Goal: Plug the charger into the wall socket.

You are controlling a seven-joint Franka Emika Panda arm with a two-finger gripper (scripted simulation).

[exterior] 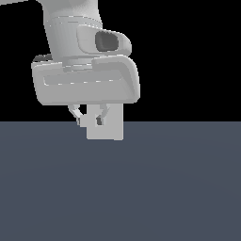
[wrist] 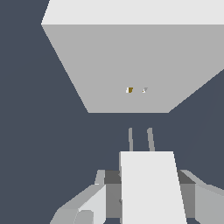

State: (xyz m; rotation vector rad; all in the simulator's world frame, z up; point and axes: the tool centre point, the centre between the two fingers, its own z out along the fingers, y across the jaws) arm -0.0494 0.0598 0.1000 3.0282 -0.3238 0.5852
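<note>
Dark grey counter (exterior: 179,188), black behind. Gripper (exterior: 93,118) clenched on charger (wrist: 151,188), small stiff light block, held by sides. Prongs (wrist: 140,139) point at wall socket (wrist: 131,61), near, not touching.

Flat slate-blue floor (exterior: 179,188) — pure black void (exterior: 188,56) behind.

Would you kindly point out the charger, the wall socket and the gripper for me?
charger (wrist: 151,188): wrist view, on its broad white top face.
wall socket (wrist: 131,65): wrist view, on the flat grey front face above the two small holes.
gripper (exterior: 89,120): exterior view, midway between the fingertips.
</note>
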